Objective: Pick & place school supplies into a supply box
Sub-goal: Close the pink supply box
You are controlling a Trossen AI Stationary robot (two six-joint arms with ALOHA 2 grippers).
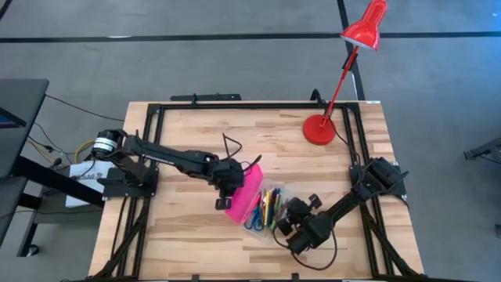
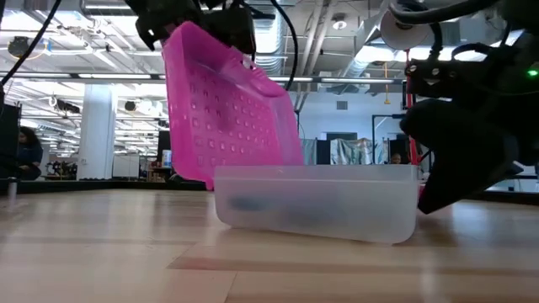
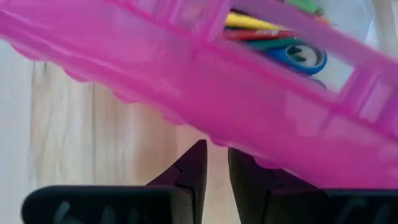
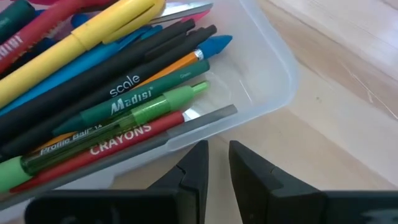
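The supply box stands mid-table: a clear base (image 1: 275, 205) (image 2: 316, 202) and a pink hinged lid (image 1: 244, 196) (image 2: 227, 109) raised steeply on its left side. Several pens, markers and crayons (image 4: 118, 93) lie in the base, along with blue-handled scissors (image 3: 305, 56). My left gripper (image 1: 225, 190) (image 3: 216, 165) is slightly open, its tips at the lid's raised free edge. My right gripper (image 1: 291, 223) (image 4: 216, 158) is slightly open and stands low at the base's near-right end. My left gripper meets the pink lid's free long edge (image 3: 217, 137) with its slightly parted fingertips (image 3: 198, 155); nothing is pinched between them. The fingers come from the table's left, slanting down. The lid stands tilted up on its hinge, its top edge under the gripper (image 2: 202, 29). My right gripper has its slightly parted fingertips (image 4: 199, 155) right beside the clear base's wall (image 4: 205, 127), near one end. They slant down from the table's near right. I cannot tell whether they touch the wall.
A red desk lamp (image 1: 319, 129) stands at the table's far right, its head reaching past the far edge. A black frame rail (image 1: 235, 106) runs round the tabletop. A thin black cable (image 1: 231, 145) loops above the left arm. Bare wood (image 1: 180, 235) lies near left.
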